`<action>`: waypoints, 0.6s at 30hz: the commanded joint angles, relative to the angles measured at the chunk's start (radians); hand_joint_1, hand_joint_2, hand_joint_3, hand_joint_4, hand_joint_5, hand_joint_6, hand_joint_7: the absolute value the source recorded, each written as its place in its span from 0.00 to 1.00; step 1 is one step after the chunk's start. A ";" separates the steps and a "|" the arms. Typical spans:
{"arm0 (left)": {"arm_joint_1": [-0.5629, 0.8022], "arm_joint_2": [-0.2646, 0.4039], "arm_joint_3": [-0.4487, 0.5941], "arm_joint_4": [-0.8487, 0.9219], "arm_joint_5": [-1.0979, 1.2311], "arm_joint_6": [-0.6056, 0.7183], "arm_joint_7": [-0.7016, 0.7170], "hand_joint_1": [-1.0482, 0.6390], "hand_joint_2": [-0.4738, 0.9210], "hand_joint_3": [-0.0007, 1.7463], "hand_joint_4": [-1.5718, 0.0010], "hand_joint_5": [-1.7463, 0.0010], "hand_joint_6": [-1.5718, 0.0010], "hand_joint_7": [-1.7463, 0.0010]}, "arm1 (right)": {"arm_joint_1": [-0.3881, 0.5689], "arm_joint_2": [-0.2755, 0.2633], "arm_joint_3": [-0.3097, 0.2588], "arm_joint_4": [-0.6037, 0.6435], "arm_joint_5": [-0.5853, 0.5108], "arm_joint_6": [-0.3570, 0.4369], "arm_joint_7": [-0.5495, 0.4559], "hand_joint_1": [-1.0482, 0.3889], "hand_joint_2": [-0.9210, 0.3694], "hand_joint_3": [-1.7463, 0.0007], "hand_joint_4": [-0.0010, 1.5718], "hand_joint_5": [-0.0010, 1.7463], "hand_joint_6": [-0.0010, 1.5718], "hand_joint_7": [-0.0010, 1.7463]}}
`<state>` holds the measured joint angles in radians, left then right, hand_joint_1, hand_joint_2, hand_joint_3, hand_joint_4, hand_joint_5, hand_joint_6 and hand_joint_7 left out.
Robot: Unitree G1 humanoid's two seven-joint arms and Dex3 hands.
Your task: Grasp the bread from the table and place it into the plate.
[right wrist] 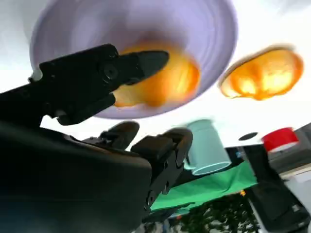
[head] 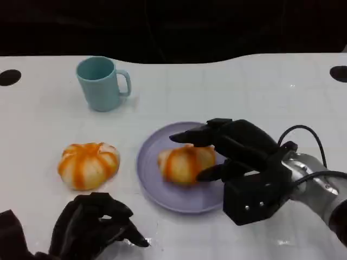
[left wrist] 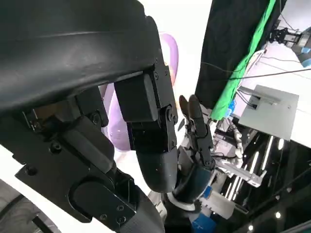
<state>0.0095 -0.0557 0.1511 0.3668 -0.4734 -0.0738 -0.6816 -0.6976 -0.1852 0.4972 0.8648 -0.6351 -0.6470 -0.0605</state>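
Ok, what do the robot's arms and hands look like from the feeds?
Both hands are matte black with many jointed fingers. The right hand has a boxy black wrist block with small screws, joined to a silver forearm with black cables looping over it. The left hand shows rounded black fingers at the lower edge.

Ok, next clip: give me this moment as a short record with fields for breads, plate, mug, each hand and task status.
bread on plate: orange-striped bun landing in the plate
plate: lilac plate, centre of the white table
second bread: similar bun on the table, left of the plate, untouched
mug: light blue mug, upright, behind the buns
right hand: right hand over the plate, fingers around the bun; opening to let it go
left hand: left hand near the table's front edge, fingers curled, holding nothing
task status: one bun in the plate
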 commanded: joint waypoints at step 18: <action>-0.004 0.013 0.011 -0.003 -0.007 0.011 0.004 0.01 0.74 0.00 0.00 0.70 0.00 0.87 | 0.389 -0.097 -0.252 -0.466 0.434 0.009 0.295 0.39 0.00 0.91 0.25 0.31 0.32 0.06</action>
<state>0.0087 -0.0564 0.1533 0.3593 -0.4730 -0.0701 -0.6815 -0.3660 -0.2957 0.2948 0.4212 -0.2602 -0.5880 0.2708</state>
